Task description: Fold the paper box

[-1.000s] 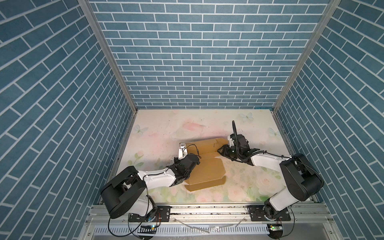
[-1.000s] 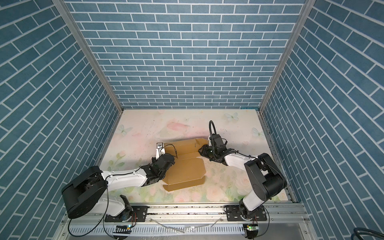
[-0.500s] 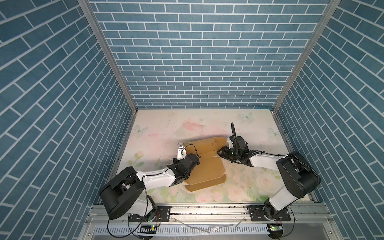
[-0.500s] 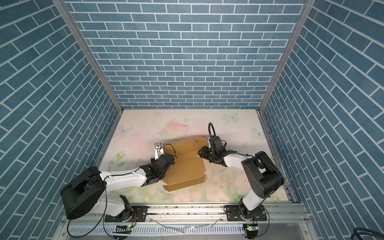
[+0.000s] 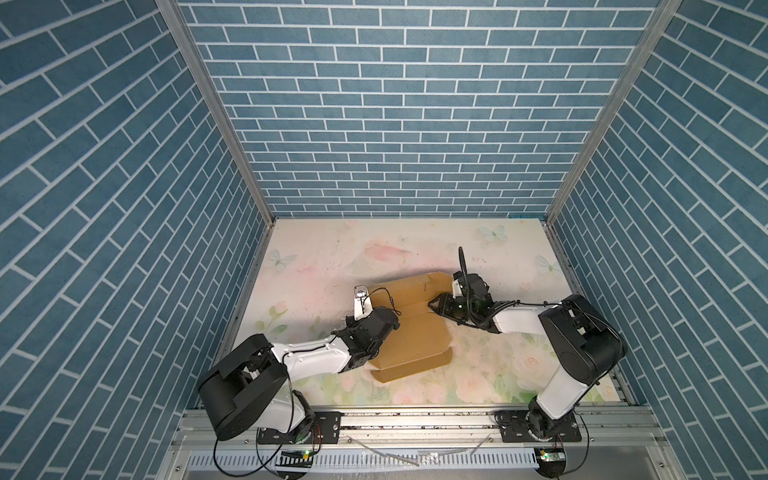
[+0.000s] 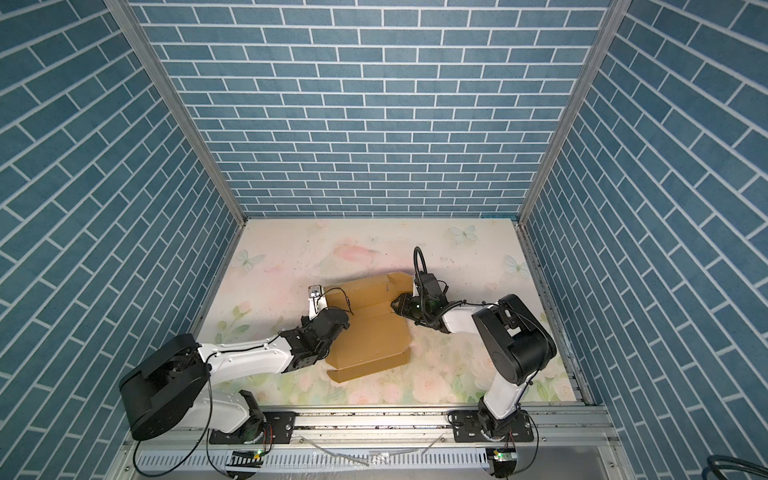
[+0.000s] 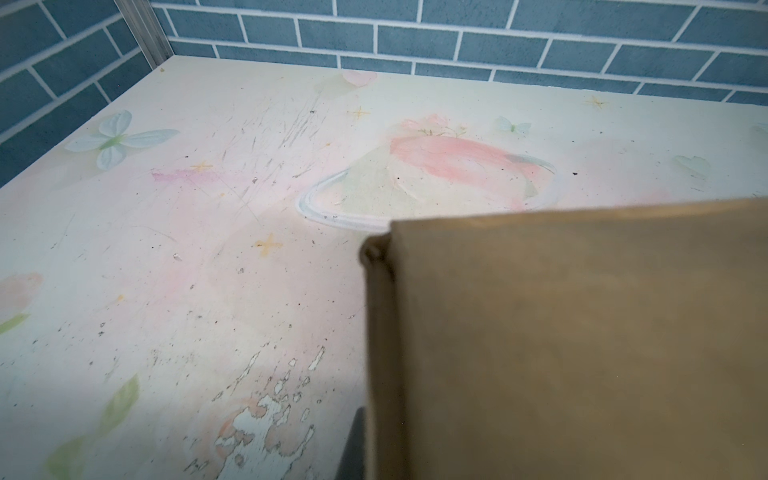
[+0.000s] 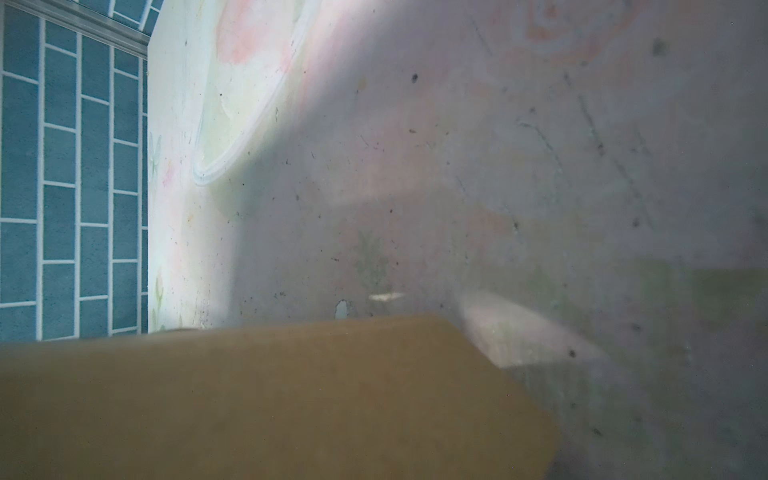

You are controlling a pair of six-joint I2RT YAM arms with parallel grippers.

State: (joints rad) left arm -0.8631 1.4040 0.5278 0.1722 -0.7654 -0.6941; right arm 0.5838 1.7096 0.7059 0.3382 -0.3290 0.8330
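Change: the right hand [image 5: 434, 306] has pushed in from the box's right edge toward its middle crease, and that arm's elbow has drawn in with it. The left hand [image 5: 388, 328] and the box lie much as they did.
Box: the paper box [image 5: 415, 336] sits on the tabletop [image 5: 332, 257] near the middle, between the two hands. It is part folded. The near panel lies flat with its tabs toward the near edge, and the far panel is tilted up.
Long axis: it runs from the near edge toward the far wall, slightly skewed.
Left hand: closed and pressed against the box's left edge. Brown card fills the right half of the left wrist view [image 7: 561, 332], so I cannot tell whether any card is pinched between its fingers.
Right hand: its tip reaches over the right edge at the crease between the two panels. Whether the jaws are apart or gripping card cannot be told. The right wrist view shows a flap close to the lens [image 8: 249, 395], with tabletop and wall beyond.
Key relation: the box lies from the right hand toward the left arm, and the side flap [image 5: 441, 279] stands just beside that hand on the far-wall side. The right hand is the nearer one to it.
Judgement: the next fold probably falls to the right hand, with the left bracing the opposite edge.
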